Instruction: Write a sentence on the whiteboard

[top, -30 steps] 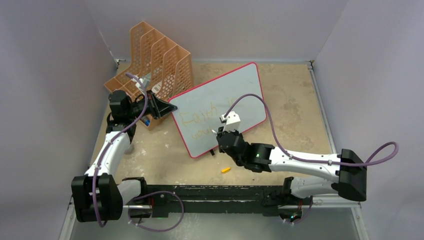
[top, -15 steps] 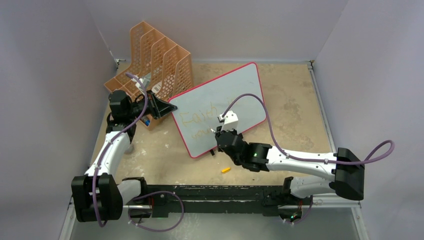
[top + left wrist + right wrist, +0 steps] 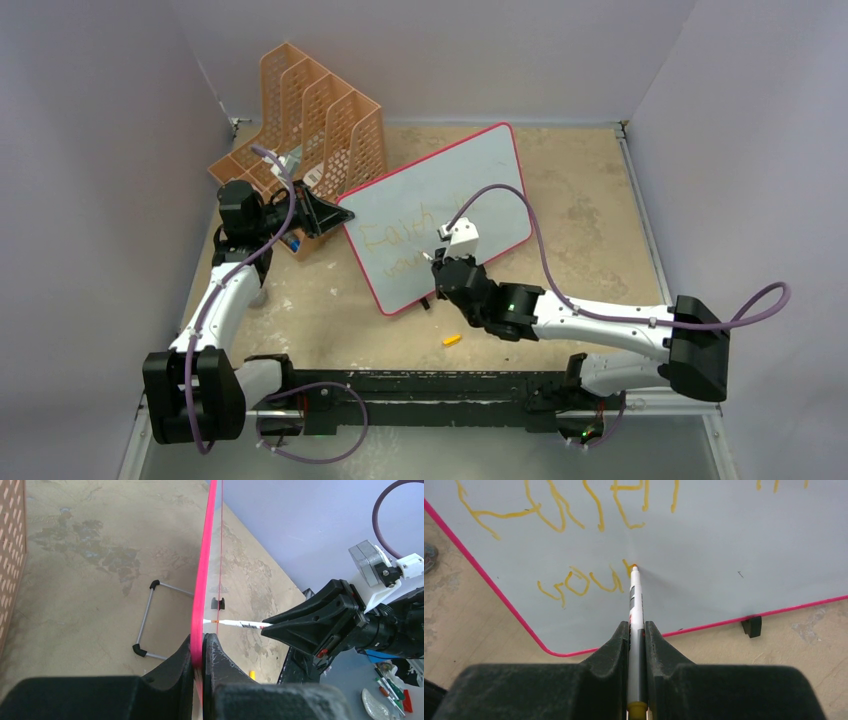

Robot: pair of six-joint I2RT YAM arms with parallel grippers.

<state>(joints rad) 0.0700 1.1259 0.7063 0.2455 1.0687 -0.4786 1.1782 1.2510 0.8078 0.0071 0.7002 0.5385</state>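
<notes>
Pink-framed rectangular whiteboard [image 3: 480, 180] was clamped by the left tool [image 3: 202, 642]; a white orange-tipped marker [image 3: 635, 600] was clamped by the right tool [image 3: 636, 630].

OPEN: counter [image 3: 590, 220] right of whiteboard [image 3: 440, 190], plus near-left strip | BLOCKED: whiteboard stands across centre; file rack [image 3: 320, 115] far left, just behind left end effector [image 3: 338, 213]; orange cap [image 3: 452, 340] loose near board's near edge

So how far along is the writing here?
Done: the sentence has a top line and "you" below. In hand: the right gripper, shut on the marker, has its tip on the whiteboard after "you"; the left gripper clamps its frame. Left: the rest of the second line.
</notes>
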